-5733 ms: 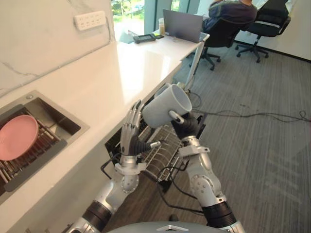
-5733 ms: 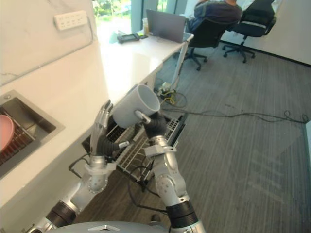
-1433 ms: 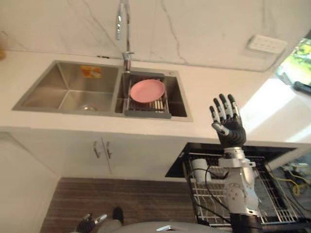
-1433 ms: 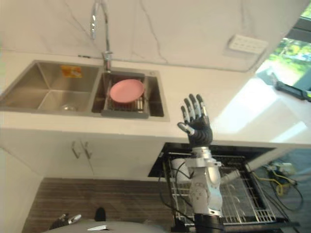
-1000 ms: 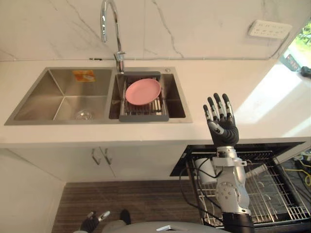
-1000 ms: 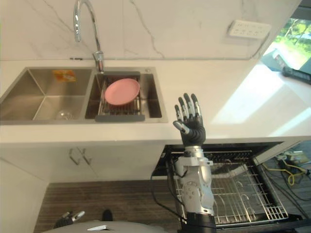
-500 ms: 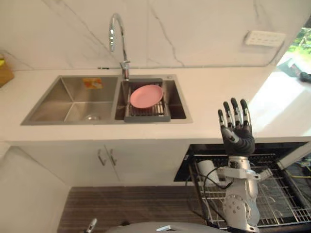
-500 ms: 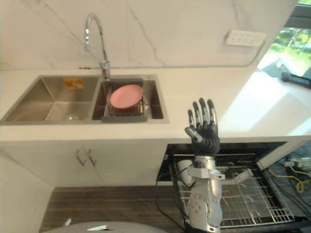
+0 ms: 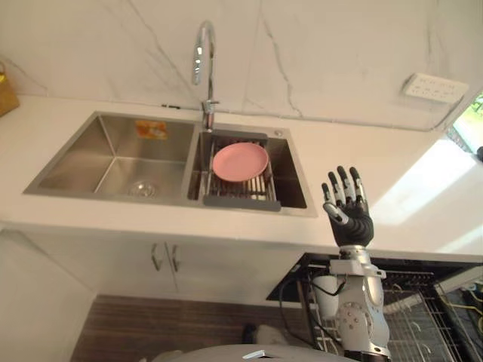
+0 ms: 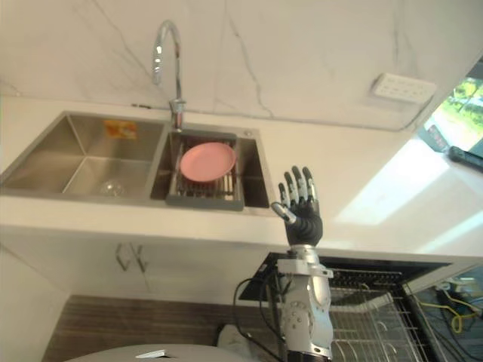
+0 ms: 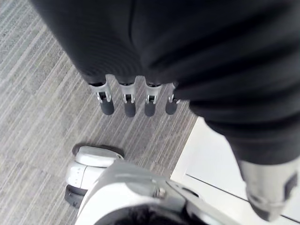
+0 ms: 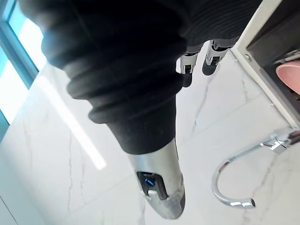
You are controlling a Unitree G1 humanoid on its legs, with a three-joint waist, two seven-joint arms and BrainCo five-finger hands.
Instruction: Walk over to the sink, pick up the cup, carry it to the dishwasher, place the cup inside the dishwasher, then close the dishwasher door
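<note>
Below the table (image 9: pixel 339 147) edge in the left eye view, the white cup (image 9: pixel 324 291) now lies in the pulled-out dishwasher rack (image 9: pixel 426 320), no longer carried. The right hand (image 9: pixel 350 219) is raised empty, fingers spread. Across in the right eye view the dishwasher (image 10: pixel 355 269) stands open. Left wrist view: the left hand (image 11: pixel 127 104) hangs over carpet, fingers straight, empty. Right wrist view confirms straight fingers. Placing looks done; closing the door remains.

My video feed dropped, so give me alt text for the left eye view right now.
The right hand is raised, open and empty, above the open dishwasher's rack, where a white cup sits beside its forearm. A pink plate lies on a drainer in the sink's right basin, below the faucet.
</note>
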